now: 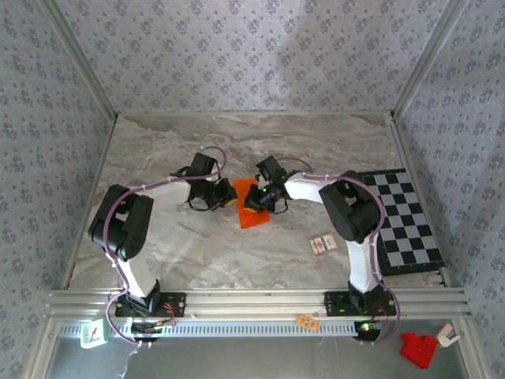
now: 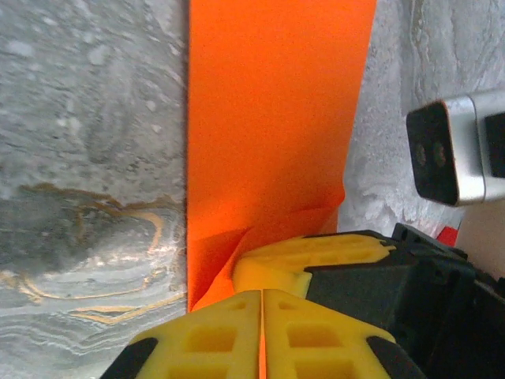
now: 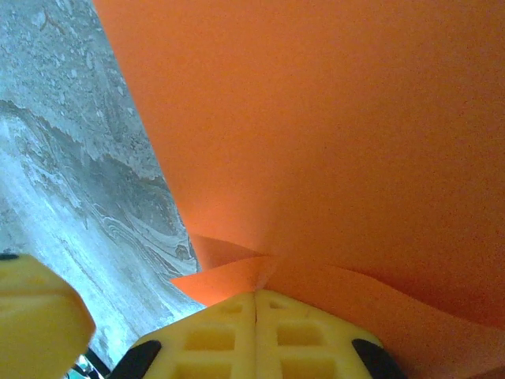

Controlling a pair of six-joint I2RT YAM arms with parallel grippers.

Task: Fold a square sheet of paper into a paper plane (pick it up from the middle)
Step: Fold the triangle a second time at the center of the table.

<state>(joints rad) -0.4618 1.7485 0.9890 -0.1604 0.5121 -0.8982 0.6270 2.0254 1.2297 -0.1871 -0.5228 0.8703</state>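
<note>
The square sheet of paper [image 1: 252,212] is bright orange and lies folded into a narrower creased shape at the middle of the marble table [image 1: 158,150]. In the left wrist view it runs away as a long strip [image 2: 272,118] with layered flaps near my jaws. My left gripper [image 2: 261,312] is closing, with a thin orange edge between its yellow fingers. My right gripper [image 3: 256,304] is shut, clamping a fold of the paper [image 3: 331,134] where the flaps meet. The two grippers [image 1: 223,195] [image 1: 254,199] sit close together around the sheet's middle.
A black-and-white checkered board [image 1: 402,221] lies at the right. Two small cards [image 1: 322,244] rest right of centre near the front. A red block [image 1: 418,349] and a green-white tag [image 1: 93,334] sit below the front rail [image 1: 252,302]. Patterned walls enclose the table.
</note>
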